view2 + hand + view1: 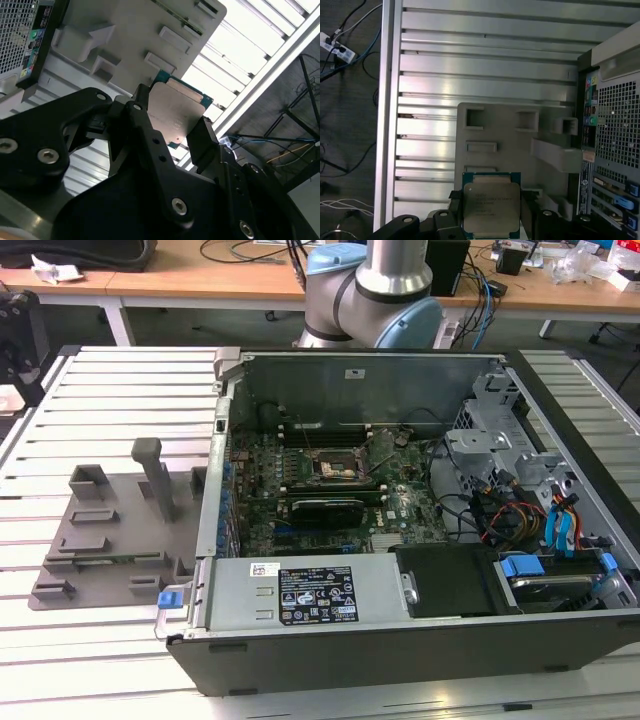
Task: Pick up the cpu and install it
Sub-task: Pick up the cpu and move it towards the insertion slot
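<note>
Silver-topped, the cpu (pixel 491 207) sits clamped by two opposite edges in the black tool (pixel 172 119), held over the grey tray (pixel 510 132) that lies on the slatted metal surface (pixel 470 50) below the tool.

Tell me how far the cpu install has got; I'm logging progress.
Done: the pickup looks complete. The cpu is clamped between the jaws of the gripper.
In hand: the chip is held over the grey tray, beside the computer case.
Left: the install itself. In the exterior view, the socket on the motherboard looks unfilled.
</note>
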You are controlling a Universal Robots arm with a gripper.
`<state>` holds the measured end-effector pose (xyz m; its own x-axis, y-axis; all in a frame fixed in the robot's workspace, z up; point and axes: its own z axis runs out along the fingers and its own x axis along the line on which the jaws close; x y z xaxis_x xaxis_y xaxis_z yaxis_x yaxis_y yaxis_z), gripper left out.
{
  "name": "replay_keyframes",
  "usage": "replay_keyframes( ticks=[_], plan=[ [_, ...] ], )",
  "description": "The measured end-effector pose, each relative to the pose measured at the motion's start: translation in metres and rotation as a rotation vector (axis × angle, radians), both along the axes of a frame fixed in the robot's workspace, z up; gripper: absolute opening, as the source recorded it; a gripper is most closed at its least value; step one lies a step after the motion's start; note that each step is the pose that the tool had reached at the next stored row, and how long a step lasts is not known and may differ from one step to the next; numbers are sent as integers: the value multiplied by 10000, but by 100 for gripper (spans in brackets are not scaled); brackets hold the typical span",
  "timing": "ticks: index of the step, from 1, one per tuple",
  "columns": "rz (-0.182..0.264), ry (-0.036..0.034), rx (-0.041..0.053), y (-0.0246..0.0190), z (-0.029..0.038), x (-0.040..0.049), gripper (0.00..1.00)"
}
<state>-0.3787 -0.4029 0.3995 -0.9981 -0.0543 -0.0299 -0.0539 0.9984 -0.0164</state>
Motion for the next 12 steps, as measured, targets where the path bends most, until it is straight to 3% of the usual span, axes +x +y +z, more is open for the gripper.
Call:
replay_keyframes(
  ticks=[6, 8, 12],
  plan=[
    [0, 0, -1, 3, 197, 0, 55],
    [0, -1, 2, 3, 226, 0, 55],
    [0, 1, 3, 4, 223, 54, 55]
  ],
)
